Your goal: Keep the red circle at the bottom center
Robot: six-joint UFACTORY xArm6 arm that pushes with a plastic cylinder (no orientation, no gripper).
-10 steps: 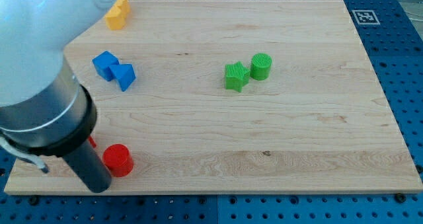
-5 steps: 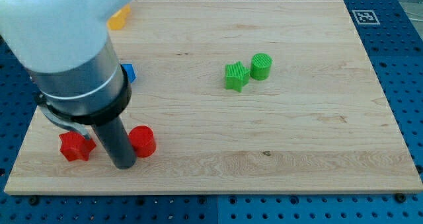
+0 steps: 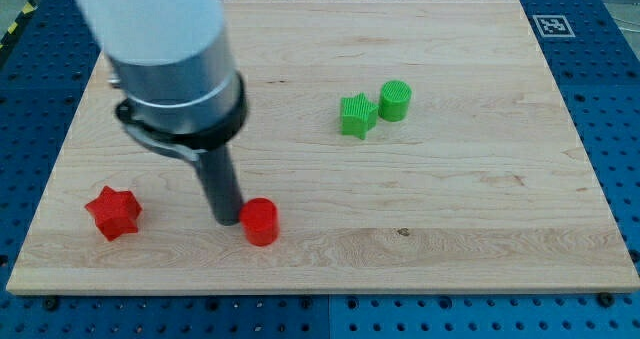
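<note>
The red circle, a short red cylinder, stands on the wooden board at the lower left of middle. My tip rests against the circle's left side. A red star lies further to the view's left, apart from the tip. The arm's wide body hides the upper left of the board.
A green star and a green cylinder sit touching each other right of the board's middle. The blue and yellow blocks seen earlier are hidden behind the arm. A marker tag is on the blue pegboard at the top right.
My tip has moved to the view's right along the bottom of the board, pushing the red circle right with it. The red star has come into view behind it.
</note>
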